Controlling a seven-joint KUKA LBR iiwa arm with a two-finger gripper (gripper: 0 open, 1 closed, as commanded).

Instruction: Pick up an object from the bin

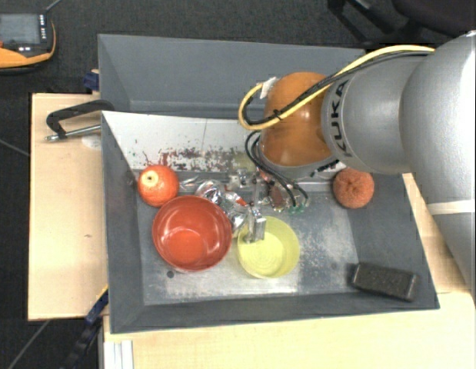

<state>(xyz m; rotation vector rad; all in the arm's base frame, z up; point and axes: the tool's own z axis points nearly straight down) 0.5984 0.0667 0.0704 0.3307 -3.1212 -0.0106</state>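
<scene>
Smooth grey arm (422, 106) above round yellow cup (272, 256).

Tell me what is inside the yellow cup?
The yellow cup shows mostly its own bare yellow bottom. The gripper hangs over its upper-left rim and covers that part, so anything beneath it is hidden.

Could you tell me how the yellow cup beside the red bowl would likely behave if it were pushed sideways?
The yellow cup looks like thin, hollow plastic, so it is probably light and easily slid. It stands upright, mouth up, close beside the red bowl, which may block it leftward.
</scene>
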